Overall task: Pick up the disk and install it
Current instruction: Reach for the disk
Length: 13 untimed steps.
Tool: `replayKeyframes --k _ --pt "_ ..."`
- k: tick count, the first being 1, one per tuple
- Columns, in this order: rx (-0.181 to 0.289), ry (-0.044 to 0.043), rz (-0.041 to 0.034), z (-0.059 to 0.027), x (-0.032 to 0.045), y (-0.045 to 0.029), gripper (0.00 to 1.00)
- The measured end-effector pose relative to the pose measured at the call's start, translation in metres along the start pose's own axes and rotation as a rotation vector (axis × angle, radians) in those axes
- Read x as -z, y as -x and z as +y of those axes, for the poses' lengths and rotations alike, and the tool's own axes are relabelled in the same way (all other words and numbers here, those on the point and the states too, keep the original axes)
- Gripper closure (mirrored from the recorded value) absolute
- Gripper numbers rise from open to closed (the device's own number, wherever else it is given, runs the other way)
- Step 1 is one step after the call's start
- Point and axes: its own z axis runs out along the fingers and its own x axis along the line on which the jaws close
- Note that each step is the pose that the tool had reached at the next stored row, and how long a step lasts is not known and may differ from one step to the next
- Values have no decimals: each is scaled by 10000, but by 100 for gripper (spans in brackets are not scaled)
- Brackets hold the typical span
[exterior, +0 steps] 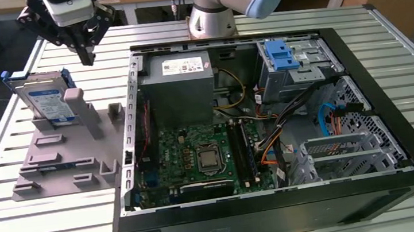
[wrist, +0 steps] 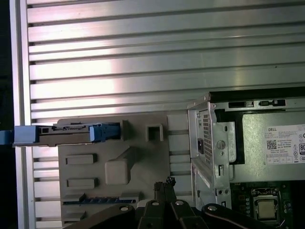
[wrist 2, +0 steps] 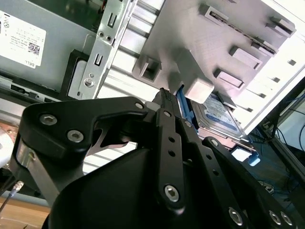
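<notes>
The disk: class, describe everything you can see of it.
The disk is a flat silver-metal drive with a blue-and-white label and blue plastic side rails. It stands on edge in the grey holder, on the exterior view's left of the open computer case. Only the holder touches it; the end effector hangs apart from it.

A silver-grey robot arm with a pale blue joint cap (exterior: pixel 215 8) stands upright at the far middle of the exterior view. Off toward the exterior view's left, below a white wrist housing (exterior: pixel 68 8), the black linkage gripper (exterior: pixel 87 56) hangs in the air, pointing straight down. In both wrist views the gripper (wrist 2: pixel 164 98) (wrist: pixel 165 183) has its jaws drawn together tip to tip, with nothing between them.
</notes>
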Motion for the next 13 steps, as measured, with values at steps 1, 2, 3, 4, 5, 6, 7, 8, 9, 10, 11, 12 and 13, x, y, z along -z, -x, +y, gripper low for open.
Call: replayKeyframes --k 1,2,3,4,5,6,7,8,9,10,11,12,13 --pt "0 1 0 0 0 0 89" --pt "1 -1 1 0 1 -1 89" --pt "0 0 0 0 0 -2 89" --pt "1 0 0 0 0 -2 89" --pt "0 0 0 0 0 -4 89" --pt "-1 -1 0 -1 0 -7 89" --pt "-1 0 1 -1 0 -12 89" --pt "-1 0 1 -2 0 -19 89" --pt "0 0 0 -2 -1 -27 89" --pt "0 0 0 -3 -1 -35 89" --pt "0 0 1 -3 -1 -43 89" --pt "0 0 1 -4 -2 -50 89" --pt "0 0 1 -4 -2 -57 89"
